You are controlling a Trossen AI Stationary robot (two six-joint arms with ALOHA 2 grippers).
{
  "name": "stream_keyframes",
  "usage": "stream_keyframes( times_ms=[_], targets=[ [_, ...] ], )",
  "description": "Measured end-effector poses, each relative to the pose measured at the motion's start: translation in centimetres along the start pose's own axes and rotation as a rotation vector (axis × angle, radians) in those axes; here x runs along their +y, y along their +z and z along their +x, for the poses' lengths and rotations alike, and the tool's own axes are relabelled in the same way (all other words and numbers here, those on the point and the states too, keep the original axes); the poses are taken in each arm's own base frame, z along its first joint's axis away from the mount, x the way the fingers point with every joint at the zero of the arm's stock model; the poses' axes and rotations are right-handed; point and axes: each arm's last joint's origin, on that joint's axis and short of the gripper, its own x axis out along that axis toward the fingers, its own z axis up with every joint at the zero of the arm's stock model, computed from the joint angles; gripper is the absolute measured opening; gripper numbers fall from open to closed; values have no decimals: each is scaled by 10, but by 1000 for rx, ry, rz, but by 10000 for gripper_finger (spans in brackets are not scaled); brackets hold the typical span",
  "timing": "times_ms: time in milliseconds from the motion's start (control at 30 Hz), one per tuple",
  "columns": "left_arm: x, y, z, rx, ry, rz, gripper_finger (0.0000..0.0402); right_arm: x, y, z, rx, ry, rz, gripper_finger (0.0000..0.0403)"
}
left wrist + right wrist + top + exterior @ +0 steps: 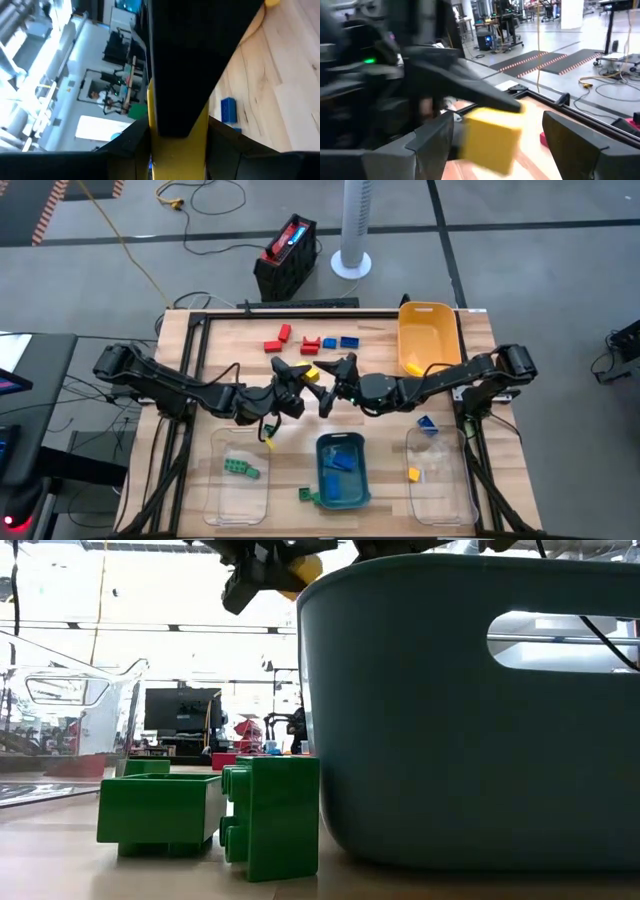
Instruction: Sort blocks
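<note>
Holding: my left gripper (305,375) is clamped on a yellow block (311,375) above the middle of the table (480,330), where my two arms meet.
Left wrist view: the yellow block (175,145) sits squeezed between my two dark fingers (120,145).
Right gripper: my right gripper (330,385) hangs just beside the left one, its fingers (580,145) spread apart with the yellow block (490,140) in the gap between them; whether they touch it I cannot tell.
Back of table: red blocks (278,339) and blue blocks (348,342) lie loose near the far edge, next to the yellow bin (428,330).
Teal bin: the teal bin (342,495) at the near edge holds blue blocks (342,461), and a green block (304,494) lies just beside its left wall.
Left clear bin: the left clear bin (240,500) holds green blocks (240,469).
Right clear bin: the right clear bin (440,500) holds a yellow block (413,474), with a blue block (427,423) at its far rim.
Low view: two green blocks (215,810) stand touching each other, close to the teal bin's wall (480,740).
</note>
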Motion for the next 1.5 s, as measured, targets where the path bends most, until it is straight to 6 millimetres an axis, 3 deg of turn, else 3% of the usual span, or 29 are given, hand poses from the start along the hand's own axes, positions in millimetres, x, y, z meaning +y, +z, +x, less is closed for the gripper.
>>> stream_keyframes(
  times_ms=[133, 300, 600, 733, 1033, 1200, 1367, 1500],
  targets=[
    [0, 3, -4, -6, 8, 27, 140, -3, 0, 2, 2, -5, 3, 309],
    [0, 3, -4, 4, 15, 24, 140, -3, 0, 2, 5, -3, 1, 267],
    [0, 3, -4, -6, 8, 8, 140, -3, 0, 2, 9, 8, -45, 116],
    [-2, 3, -5, -22, -14, 21, 162, -3, -1, 2, 25, 14, -79, 116],
    [-3, 4, -10, 46, 27, -26, 266, -4, -2, -1, 69, 11, -116, 116],
    [-5, 4, -24, 122, 54, -18, 273, -6, 9, -30, 212, 6, -144, 116],
    [-11, 5, -43, 86, -2, -47, 266, -3, 23, -83, 375, 68, -194, 116],
    [-16, 4, -50, 82, -27, -57, 263, 0, 28, -128, 557, 221, -142, 116]
  ],
)
